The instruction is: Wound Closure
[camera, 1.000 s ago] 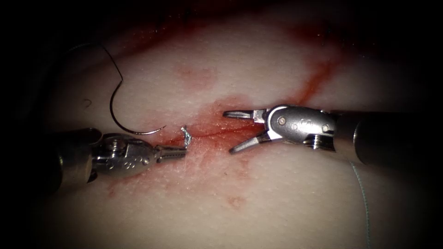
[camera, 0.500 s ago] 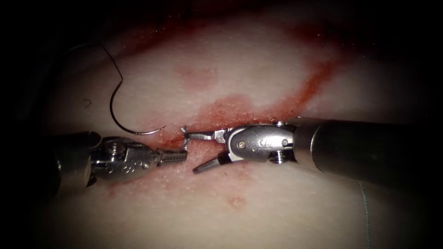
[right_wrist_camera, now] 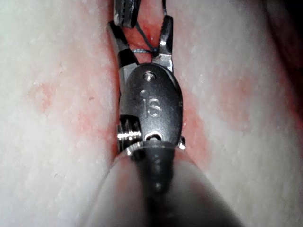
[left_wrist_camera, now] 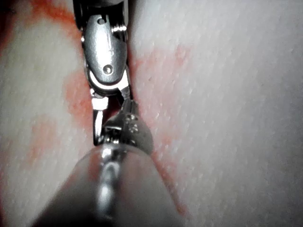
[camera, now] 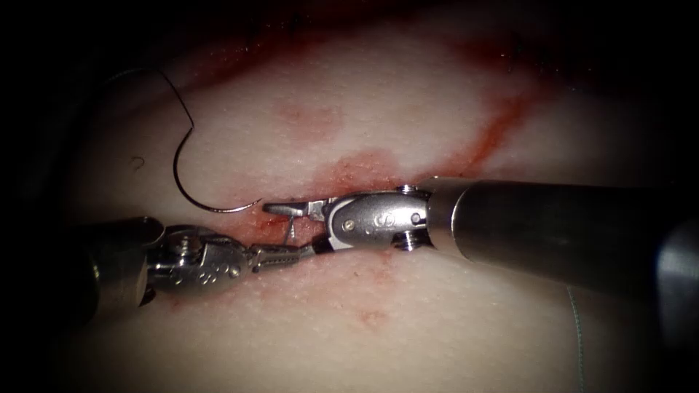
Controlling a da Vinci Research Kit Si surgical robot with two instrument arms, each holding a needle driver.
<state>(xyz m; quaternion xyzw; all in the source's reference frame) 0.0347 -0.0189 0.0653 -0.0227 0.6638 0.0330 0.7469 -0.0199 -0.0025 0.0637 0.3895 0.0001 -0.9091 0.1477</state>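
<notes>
Endoscope view: right claw (camera: 287, 227) astride thread (camera: 290, 228).

Curved needle (camera: 195, 191) loose on tissue (camera: 408, 94), left of cut (camera: 291, 218).

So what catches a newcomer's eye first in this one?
The two tools meet tip to tip at the left end of the cut: the left tool is shut on a short thread end, and the right tool is open around it. The curved needle lies free on the tissue upper left, unheld.
</notes>
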